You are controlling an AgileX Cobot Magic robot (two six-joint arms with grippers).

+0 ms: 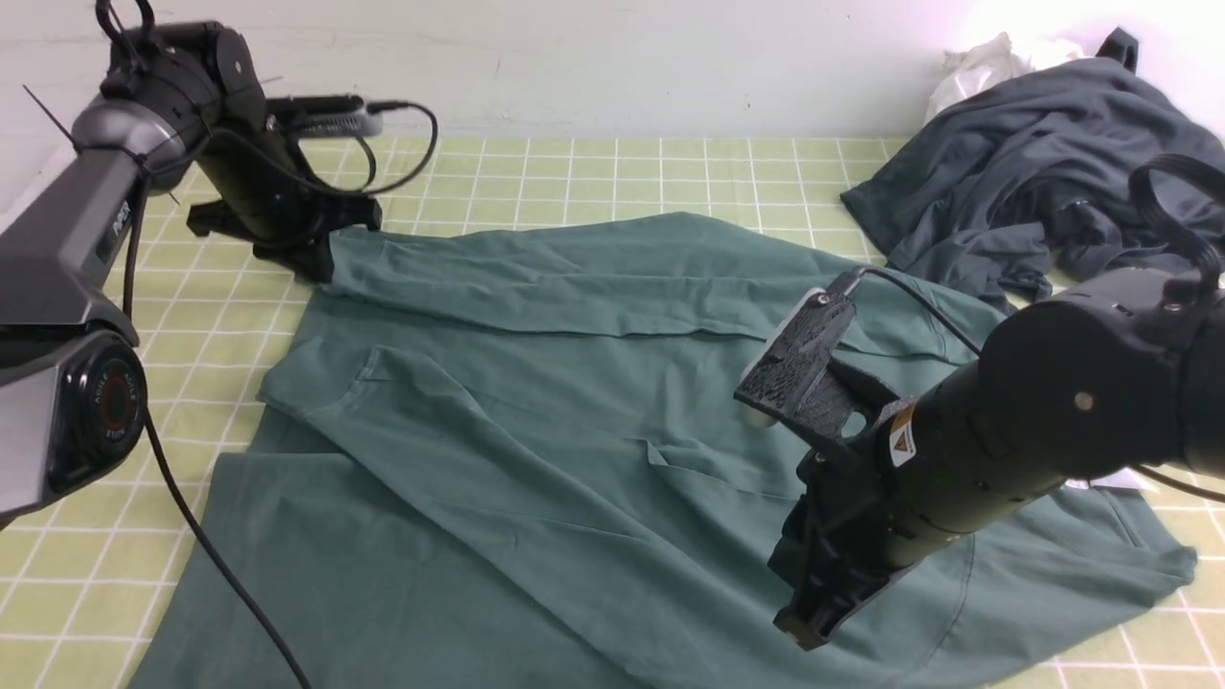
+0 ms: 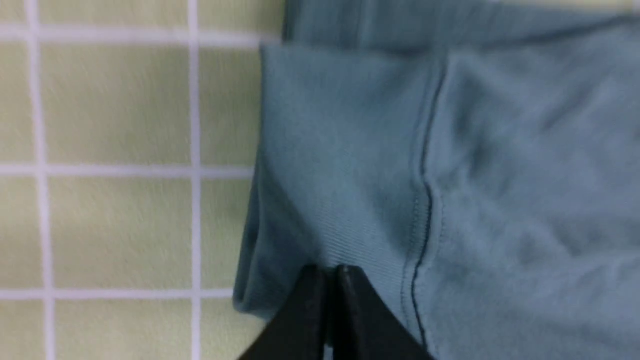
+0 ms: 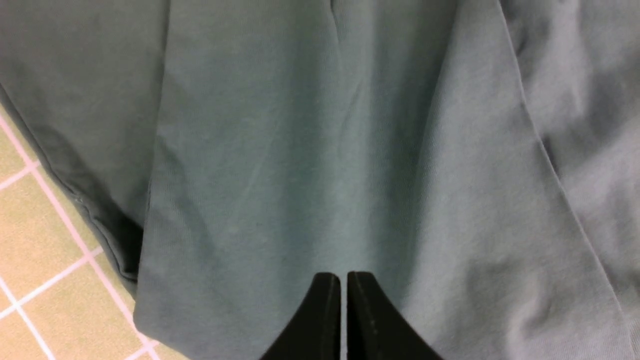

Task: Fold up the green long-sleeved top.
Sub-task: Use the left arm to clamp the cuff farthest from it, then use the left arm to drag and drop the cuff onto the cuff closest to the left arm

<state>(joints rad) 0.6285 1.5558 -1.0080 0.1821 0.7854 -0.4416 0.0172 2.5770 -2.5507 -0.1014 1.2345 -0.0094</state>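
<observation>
While you scan the front view: green long-sleeved top (image 1: pixel 536 431) spread on checked table (image 1: pixel 612 172), one sleeve laid across, body folds likely remaining; left gripper (image 1: pixel 314 260) at its 10 o'clock, right gripper (image 1: pixel 809 627) at 5 o'clock.
Left wrist view: jaws clenched on cuff (image 2: pixel 340 165).
Right wrist view: jaws closed; grasp on cloth unclear.

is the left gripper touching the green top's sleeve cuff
Touching. The left wrist view shows the left gripper shut on the stitched cuff of the green long-sleeved top.

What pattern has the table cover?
Table cover: yellow-green, white grid; best in front view.
</observation>
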